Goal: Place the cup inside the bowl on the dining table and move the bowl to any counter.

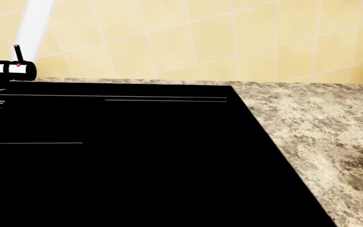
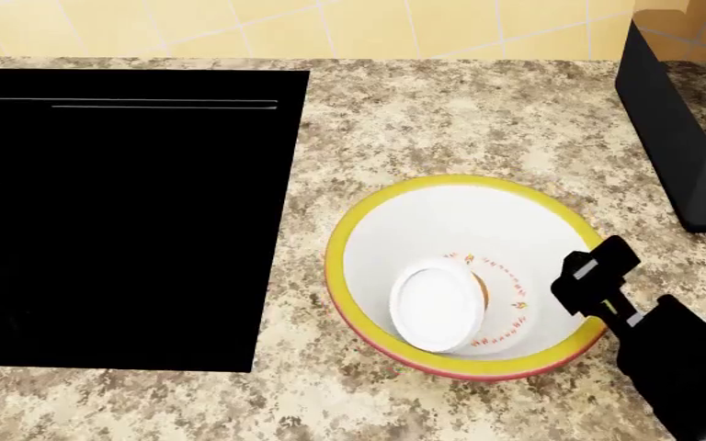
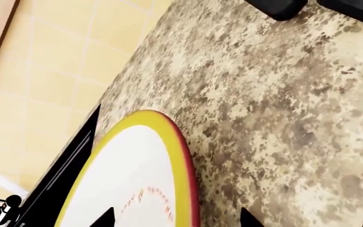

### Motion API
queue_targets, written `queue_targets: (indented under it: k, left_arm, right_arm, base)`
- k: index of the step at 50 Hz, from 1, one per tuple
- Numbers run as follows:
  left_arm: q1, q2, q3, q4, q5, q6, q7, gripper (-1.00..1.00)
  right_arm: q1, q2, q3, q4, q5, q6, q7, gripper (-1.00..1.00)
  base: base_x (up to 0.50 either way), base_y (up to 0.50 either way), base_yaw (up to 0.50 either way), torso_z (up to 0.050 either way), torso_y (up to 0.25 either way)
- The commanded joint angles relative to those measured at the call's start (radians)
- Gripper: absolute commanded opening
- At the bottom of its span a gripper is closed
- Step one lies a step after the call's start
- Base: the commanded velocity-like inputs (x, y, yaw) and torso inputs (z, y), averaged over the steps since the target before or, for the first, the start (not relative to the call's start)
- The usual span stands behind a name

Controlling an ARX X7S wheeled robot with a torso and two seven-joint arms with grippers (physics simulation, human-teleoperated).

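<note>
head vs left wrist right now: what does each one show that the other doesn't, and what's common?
Head view only: the whole bowl resting on the counter, the cup lying tilted inside it with its white lid facing up, the right gripper at the bowl's rim, and a dark appliance at the counter's right.

Left wrist view only: a faucet beyond the black panel's far corner, and more of the tile backsplash.

Both: the black inset panel, the speckled counter, yellow tiles. The left wrist view catches just a sliver of the bowl's rim at its edge.
</note>
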Motion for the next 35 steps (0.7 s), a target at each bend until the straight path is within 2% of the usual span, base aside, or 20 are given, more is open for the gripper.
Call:
queue_targets:
  k: [1, 14, 18, 21, 25, 27, 31, 35]
  left_arm:
    - [-0.004, 0.002, 0.004, -0.001, 0.001, -0.002, -0.002, 1.00]
    - [0.005, -0.011, -0.006, 0.009, -0.009, 0.000, 0.002, 1.00]
    - [0.005, -0.010, -0.004, 0.008, -0.007, 0.002, 0.001, 1.00]
    - [-0.008, -0.004, 0.000, 0.003, -0.007, -0.001, 0.002, 1.00]
    - [-0.019, 0.012, 0.013, -0.005, 0.004, 0.001, 0.000, 1.00]
    - [-0.015, -0.006, 0.026, 0.010, 0.016, -0.003, 0.014, 1.00]
    - [-0.020, -0.001, 0.017, 0.000, 0.006, -0.007, 0.003, 1.00]
    - [-0.032, 0.007, 0.016, -0.002, 0.019, 0.003, -0.008, 1.00]
  right_arm:
    - [-0.014, 0.022, 0.015, -0.049, 0.008, 0.005, 0.036, 1.00]
    - [-0.044, 0.062, 0.052, -0.228, 0.052, 0.012, 0.161, 1.00]
    - [-0.047, 0.090, 0.048, -0.312, -0.044, -0.034, 0.198, 1.00]
    - [-0.030, 0.140, -0.009, -0.407, -0.154, -0.015, 0.194, 1.00]
    - [-0.021, 0.187, -0.087, -0.484, -0.299, -0.003, 0.153, 1.00]
    - [-0.040, 0.199, -0.103, -0.510, -0.374, -0.039, 0.137, 1.00]
    - [-0.068, 0.219, -0.123, -0.529, -0.436, -0.081, 0.053, 1.00]
    - [-0.128, 0.226, -0.080, -0.554, -0.435, -0.166, -0.027, 1.00]
  base:
    - [0.00, 0.00, 0.00, 0.000, 0.000]
    - [0.00, 0.00, 0.00, 0.000, 0.000]
    - [0.00, 0.00, 0.00, 0.000, 0.000]
    - [0.00, 0.00, 0.00, 0.000, 0.000]
    - [0.00, 0.00, 0.00, 0.000, 0.000]
    - [0.00, 0.00, 0.00, 0.000, 0.000]
    - [0.00, 0.00, 0.00, 0.000, 0.000]
    - [0.00, 0.00, 0.00, 0.000, 0.000]
